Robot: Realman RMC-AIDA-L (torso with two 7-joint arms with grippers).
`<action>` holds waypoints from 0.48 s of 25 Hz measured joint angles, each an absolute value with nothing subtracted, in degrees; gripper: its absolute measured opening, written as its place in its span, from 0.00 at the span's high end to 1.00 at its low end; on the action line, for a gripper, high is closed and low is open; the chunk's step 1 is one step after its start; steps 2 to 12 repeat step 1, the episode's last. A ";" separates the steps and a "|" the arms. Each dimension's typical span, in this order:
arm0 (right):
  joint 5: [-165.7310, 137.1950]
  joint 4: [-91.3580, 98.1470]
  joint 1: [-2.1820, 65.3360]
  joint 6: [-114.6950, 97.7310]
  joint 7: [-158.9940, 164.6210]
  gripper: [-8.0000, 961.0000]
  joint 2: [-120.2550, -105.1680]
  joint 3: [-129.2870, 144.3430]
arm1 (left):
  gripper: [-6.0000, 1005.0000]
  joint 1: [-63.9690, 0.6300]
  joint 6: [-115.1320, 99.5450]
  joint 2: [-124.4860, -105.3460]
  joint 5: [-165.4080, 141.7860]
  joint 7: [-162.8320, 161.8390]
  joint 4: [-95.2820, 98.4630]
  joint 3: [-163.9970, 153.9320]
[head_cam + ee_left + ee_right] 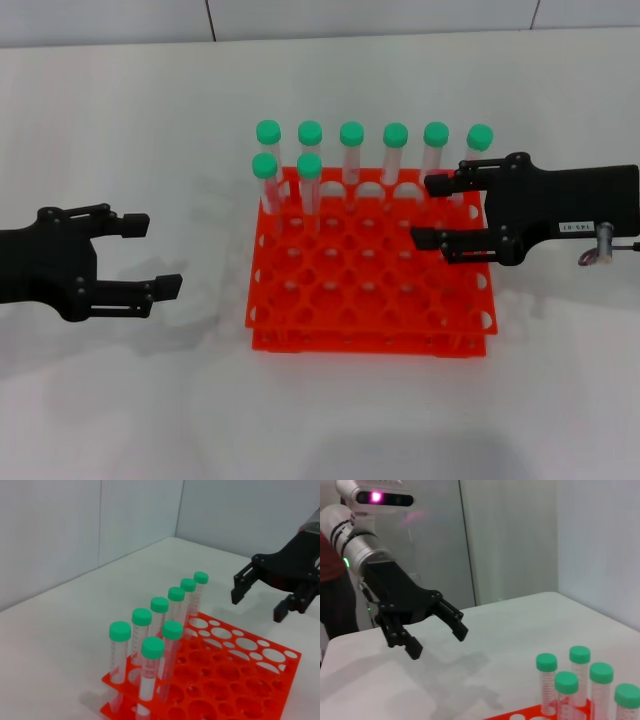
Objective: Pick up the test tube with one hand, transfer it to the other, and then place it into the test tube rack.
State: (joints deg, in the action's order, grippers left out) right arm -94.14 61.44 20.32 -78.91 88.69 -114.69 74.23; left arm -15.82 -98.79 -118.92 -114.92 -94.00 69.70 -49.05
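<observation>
Green-capped clear tubes stand upright in the orange-red test tube rack [368,268]: six along its far row, two more in the next row at the left end. I cannot tell which is the task's test tube; neither gripper holds one. My right gripper [428,210], the one with the white label, hovers over the rack's right edge, fingers spread wide and empty. My left gripper [160,255] hangs left of the rack, well apart, fingers also wide and empty. Only the right wrist view shows my left arm's silver-grey body and a lit pink lamp behind it. Everything sits on a plain white table [120,400] against pale walls.
</observation>
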 joint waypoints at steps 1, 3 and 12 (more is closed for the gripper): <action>-94.14 61.44 20.31 -79.03 88.68 0.32 -114.69 74.24 | 0.13 -15.82 -98.74 -118.92 -114.92 -93.98 69.66 -49.05; -94.14 61.44 20.31 -79.03 88.68 0.32 -114.69 74.24 | 0.13 -15.82 -98.74 -118.92 -114.92 -93.98 69.66 -49.05; -94.14 61.44 20.31 -79.03 88.68 0.32 -114.69 74.24 | 0.13 -15.82 -98.74 -118.92 -114.92 -93.98 69.66 -49.05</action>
